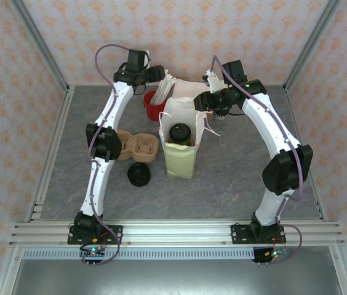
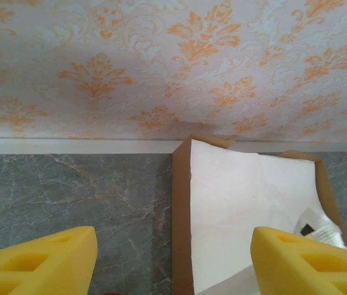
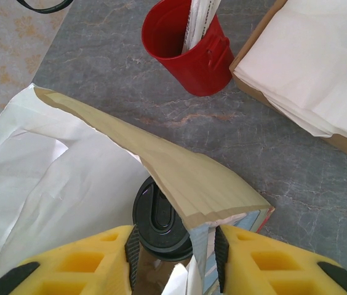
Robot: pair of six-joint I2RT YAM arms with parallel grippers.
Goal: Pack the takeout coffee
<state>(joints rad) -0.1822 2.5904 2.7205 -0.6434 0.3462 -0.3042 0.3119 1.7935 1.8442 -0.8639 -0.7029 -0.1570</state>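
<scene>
The takeout coffee (image 1: 179, 132) stood inside the open paper bag (image 1: 179, 161) on the worktop (image 1: 241, 160), so packing looked nearly done; perhaps only closing the bag remained. The right jaws stood apart astride the bag's rim, and the left jaws gaped empty. Counted: 1 coffee, 1 bag, 1 cup carrier (image 1: 138, 146), 1 black disc (image 1: 139, 174), 1 red cup (image 1: 154, 109).

We look down past our right pincer (image 3: 173, 243), its two yellow fingers (image 3: 69, 261) standing apart at the bottom edge. Between them rises the rim of a paper bag (image 3: 179, 178), pale olive and white, nearer the right finger. Beneath its fold shows the round black lid of the takeout coffee (image 3: 158, 215). Farther off on the grey marbled counter (image 3: 99, 55) stand a red cup (image 3: 192, 58) holding white wrapped sticks and a cardboard box (image 3: 346, 146) of white paper
</scene>
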